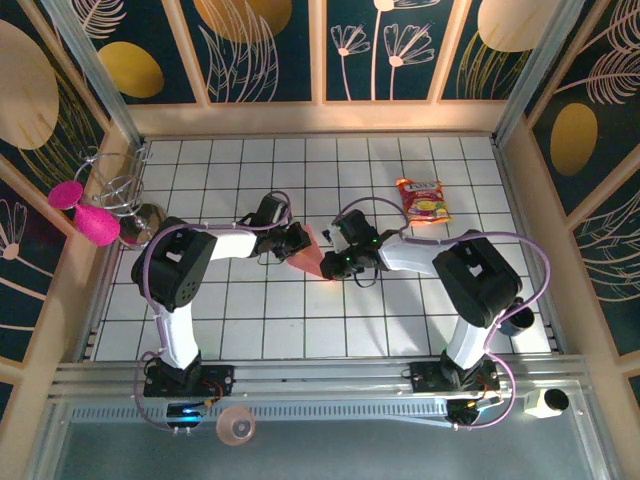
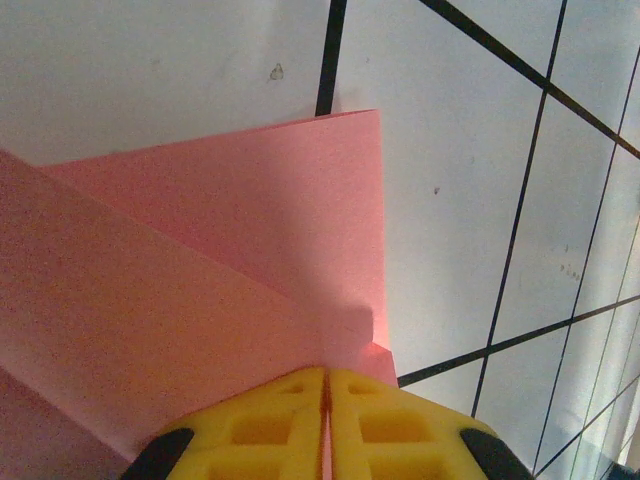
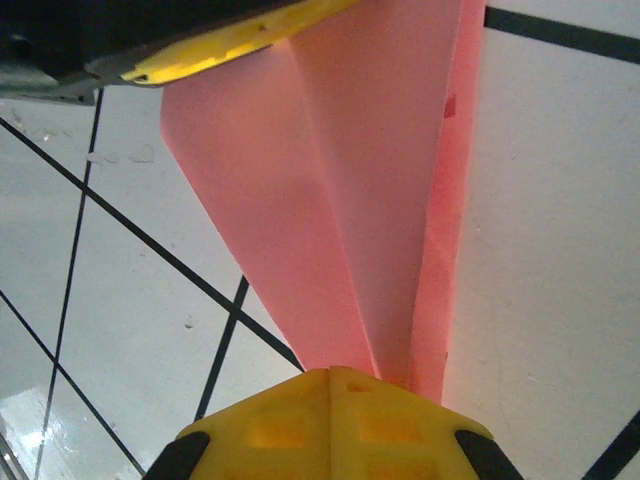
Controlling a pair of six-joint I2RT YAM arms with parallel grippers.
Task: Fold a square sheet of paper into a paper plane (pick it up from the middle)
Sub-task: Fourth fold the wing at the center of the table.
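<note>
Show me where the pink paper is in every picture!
Top external: pink paper in the middle of the tiled table.
Left wrist: it covers the left side, above the left gripper's fingers.
Right wrist: a long strip up the middle, from the right gripper's fingers.
Shared landmark: the table's black tile lines.

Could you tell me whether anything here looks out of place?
Nothing looks damaged or spilled. The folded pink paper is pinched between the left gripper and right gripper. One stray: a snack packet lying askew on the tiles beyond them.
</note>
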